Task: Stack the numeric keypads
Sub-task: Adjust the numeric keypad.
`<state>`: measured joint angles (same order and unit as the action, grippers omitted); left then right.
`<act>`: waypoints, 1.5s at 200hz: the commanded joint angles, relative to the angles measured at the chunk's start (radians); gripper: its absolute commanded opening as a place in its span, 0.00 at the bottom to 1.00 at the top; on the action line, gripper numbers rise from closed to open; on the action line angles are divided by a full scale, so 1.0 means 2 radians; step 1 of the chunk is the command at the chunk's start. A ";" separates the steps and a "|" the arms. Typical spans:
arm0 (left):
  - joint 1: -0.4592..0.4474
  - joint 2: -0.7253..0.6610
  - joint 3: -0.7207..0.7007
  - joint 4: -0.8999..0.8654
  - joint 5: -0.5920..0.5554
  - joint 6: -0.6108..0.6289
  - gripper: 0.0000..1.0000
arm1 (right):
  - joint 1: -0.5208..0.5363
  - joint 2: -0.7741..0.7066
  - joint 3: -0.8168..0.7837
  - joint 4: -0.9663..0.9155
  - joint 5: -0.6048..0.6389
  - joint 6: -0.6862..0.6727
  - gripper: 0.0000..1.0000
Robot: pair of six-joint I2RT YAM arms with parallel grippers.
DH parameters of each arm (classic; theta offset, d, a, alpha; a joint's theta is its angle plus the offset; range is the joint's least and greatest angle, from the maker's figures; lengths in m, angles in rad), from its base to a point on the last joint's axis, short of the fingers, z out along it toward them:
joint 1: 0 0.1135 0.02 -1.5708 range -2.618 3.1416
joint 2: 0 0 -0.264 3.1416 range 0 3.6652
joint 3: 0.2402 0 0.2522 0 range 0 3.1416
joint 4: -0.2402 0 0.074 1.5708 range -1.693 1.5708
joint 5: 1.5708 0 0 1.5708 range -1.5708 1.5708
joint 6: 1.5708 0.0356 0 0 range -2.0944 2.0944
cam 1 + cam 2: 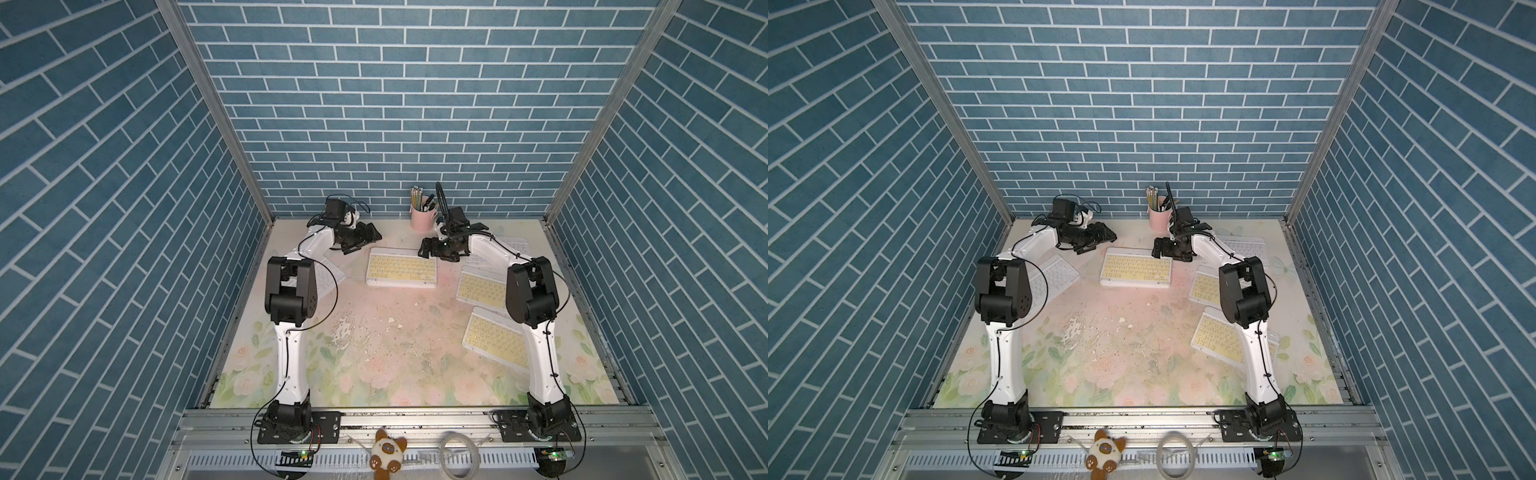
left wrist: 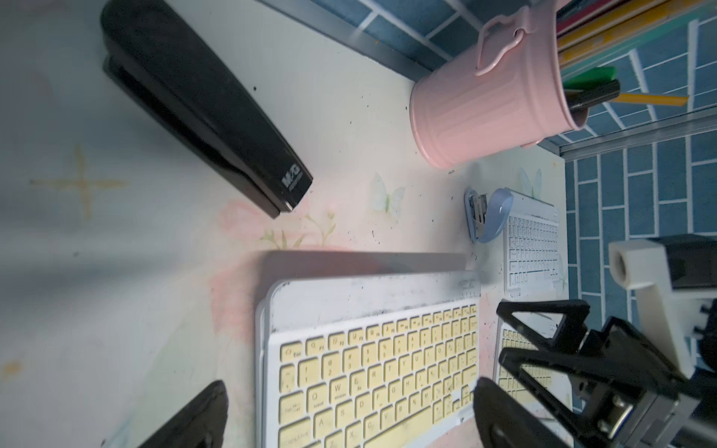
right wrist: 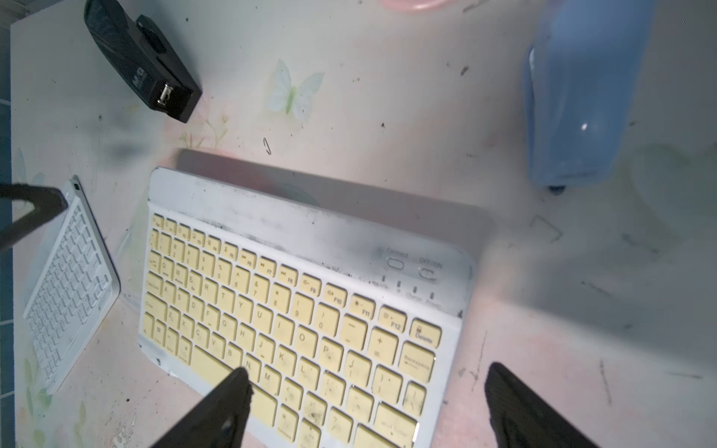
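Observation:
A yellow-keyed keypad (image 1: 401, 271) (image 3: 295, 310) lies at the back middle of the table, on top of another whose edge shows beneath it (image 2: 260, 349). Two more yellow keypads (image 1: 478, 286) (image 1: 492, 336) lie on the right, partly under the right arm. A white keypad (image 1: 330, 274) (image 3: 70, 287) lies on the left, and another white one (image 1: 1246, 247) (image 2: 531, 248) at the back right. My left gripper (image 1: 365, 245) (image 2: 349, 417) hangs open by the stack's left end. My right gripper (image 1: 428, 249) (image 3: 368, 403) hangs open over its right end, holding nothing.
A black stapler (image 2: 201, 101) (image 3: 143, 58) lies behind the stack on the left. A small blue stapler (image 2: 487, 215) (image 3: 582, 89) lies behind it on the right. A pink pen cup (image 1: 422, 216) (image 2: 489, 108) stands against the back wall. Blue brick walls close in three sides.

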<state>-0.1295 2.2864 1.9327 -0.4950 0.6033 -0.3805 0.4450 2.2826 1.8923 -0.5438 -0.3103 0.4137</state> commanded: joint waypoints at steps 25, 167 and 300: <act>-0.013 0.071 0.100 -0.014 0.001 0.011 1.00 | -0.002 -0.065 -0.071 0.060 -0.022 0.023 0.95; -0.035 0.153 0.198 -0.049 -0.014 0.047 0.99 | -0.017 -0.100 -0.170 0.121 -0.034 0.047 0.95; -0.053 0.148 0.218 -0.138 -0.106 0.138 1.00 | -0.018 -0.087 -0.178 0.139 -0.043 0.059 0.95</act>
<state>-0.2310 2.5938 2.3615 -0.7460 0.4221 -0.1364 0.4129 2.1204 1.5524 -0.2779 -0.3794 0.5018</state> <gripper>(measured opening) 0.994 0.950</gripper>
